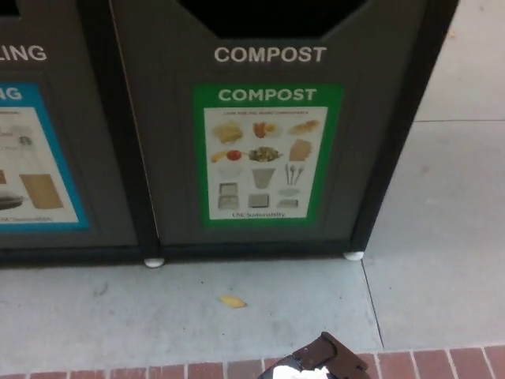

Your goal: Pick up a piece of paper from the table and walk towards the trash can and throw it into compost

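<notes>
Underfoot we see pale grey concrete paving [260, 312] with a seam running up from the lower right, and a thin strip of red brick [442, 365] along the bottom edge. On the concrete, a little in front of the bins, lies a small yellow leaf [233, 301], apart from everything else. Straight ahead of us stands the dark compost bin [173, 142], its front filling most of the view; white letters reading COMPOST sit below a dark opening [272, 16] at the top edge, and beneath them is a green-bordered poster [268, 154] with small pictures of food and containers. Two small white feet show under the bin's lower corners. Just to its left, touching side by side, is a second bin [47, 142] with a blue-bordered poster [35, 158], cut off by the picture's edge. At the very bottom, near the middle, only the top of one black hand [327, 362] comes into view, and we cannot say for certain which arm it belongs to; its fingers curl around a crumpled piece of white paper [306, 371], which sits low at the frame's edge, well below and short of the bin's opening.
</notes>
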You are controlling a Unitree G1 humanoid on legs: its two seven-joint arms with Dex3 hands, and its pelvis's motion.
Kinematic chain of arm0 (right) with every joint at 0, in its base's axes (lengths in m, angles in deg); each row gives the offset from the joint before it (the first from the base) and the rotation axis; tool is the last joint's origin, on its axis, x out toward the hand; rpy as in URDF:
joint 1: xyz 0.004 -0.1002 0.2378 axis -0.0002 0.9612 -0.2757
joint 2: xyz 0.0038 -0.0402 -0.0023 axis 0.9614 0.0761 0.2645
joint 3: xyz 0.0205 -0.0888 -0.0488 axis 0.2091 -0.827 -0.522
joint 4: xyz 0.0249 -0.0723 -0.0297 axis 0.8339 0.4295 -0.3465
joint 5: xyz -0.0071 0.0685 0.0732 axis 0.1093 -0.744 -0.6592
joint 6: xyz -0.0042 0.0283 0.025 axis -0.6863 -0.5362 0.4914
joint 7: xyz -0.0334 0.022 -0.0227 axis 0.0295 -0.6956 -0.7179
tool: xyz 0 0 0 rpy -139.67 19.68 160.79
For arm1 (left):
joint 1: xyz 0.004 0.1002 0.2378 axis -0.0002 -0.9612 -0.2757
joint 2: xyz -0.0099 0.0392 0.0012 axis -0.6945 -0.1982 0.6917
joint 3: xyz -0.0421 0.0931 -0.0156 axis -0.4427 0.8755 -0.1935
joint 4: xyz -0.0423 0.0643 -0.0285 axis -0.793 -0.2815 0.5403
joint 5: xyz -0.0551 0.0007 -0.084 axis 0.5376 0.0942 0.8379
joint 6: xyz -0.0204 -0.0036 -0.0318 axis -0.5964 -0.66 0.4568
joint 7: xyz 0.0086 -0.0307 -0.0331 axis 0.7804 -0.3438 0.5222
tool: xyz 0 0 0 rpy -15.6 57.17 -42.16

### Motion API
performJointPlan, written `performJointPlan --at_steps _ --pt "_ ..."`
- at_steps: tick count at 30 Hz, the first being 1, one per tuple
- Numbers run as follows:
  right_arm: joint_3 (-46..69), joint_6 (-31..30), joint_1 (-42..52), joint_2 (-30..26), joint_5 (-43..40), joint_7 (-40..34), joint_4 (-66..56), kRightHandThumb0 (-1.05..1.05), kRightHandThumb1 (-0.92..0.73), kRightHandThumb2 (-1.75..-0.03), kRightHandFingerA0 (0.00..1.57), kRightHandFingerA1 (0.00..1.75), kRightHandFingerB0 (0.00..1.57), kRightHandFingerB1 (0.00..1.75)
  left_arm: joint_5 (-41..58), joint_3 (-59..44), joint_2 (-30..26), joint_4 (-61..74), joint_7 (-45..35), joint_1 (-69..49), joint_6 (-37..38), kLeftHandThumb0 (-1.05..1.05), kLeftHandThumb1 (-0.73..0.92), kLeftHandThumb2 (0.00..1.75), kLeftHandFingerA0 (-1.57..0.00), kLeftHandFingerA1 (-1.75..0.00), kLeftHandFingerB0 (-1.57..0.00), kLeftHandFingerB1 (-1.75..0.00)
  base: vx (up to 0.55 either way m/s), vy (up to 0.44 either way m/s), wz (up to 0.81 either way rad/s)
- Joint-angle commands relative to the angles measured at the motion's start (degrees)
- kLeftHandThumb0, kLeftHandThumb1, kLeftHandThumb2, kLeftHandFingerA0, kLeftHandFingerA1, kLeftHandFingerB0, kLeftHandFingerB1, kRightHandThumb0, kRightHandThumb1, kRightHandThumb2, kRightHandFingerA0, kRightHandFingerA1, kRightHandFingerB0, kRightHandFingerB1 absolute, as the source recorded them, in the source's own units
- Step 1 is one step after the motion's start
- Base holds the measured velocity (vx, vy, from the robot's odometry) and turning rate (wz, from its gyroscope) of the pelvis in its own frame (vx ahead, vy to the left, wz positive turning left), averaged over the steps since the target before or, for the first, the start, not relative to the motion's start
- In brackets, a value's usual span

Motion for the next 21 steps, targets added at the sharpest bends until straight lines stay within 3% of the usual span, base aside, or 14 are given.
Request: performJointPlan --at_steps 1,8,11,21 --pt "-7.65 0.45 2.17 7.2 -2.61 2.17 -4.05 -0.25 -0.54 -1.22 0.93 1.75 0.73 1.59 -0.22 0.13 -0.31 0.28 0.67 -0.81 3.04 -0.1 0.65 0.68 -0.89 -0.9 -0.83 -0.74 0.18 0.11 0.26" --pt "-7.52 0.67 2.87 6.94 -1.81 2.19 -4.21 -0.24 -0.54 -1.24 0.94 1.75 0.73 1.61 -0.08 0.11 -0.14 1.89 0.54 -2.33 3.14 -0.1 0.66 0.72 -0.87 -0.88 -0.81 -0.73 0.17 0.023 0.29" --pt "-7.2 0.93 2.92 7.26 -1.54 2.52 -3.69 -0.24 -0.56 -1.22 0.93 1.75 0.72 1.6 -0.16 0.16 -0.48 0.84 0.31 -1.69 3.38 -0.06 0.67 0.79 -0.88 -0.91 -0.82 -0.77 0.27 -0.133 0.1" --pt "-5.68 -0.48 3.96 7.64 -5.7 1.63 -4.59 -0.26 -0.54 -1.22 0.94 1.75 0.72 1.59 -0.63 0.54 -0.38 -1.09 0.73 -1.22 3.89 -0.06 0.66 0.76 -0.87 -0.88 -0.82 -0.74 0.18 -0.045 -0.02"
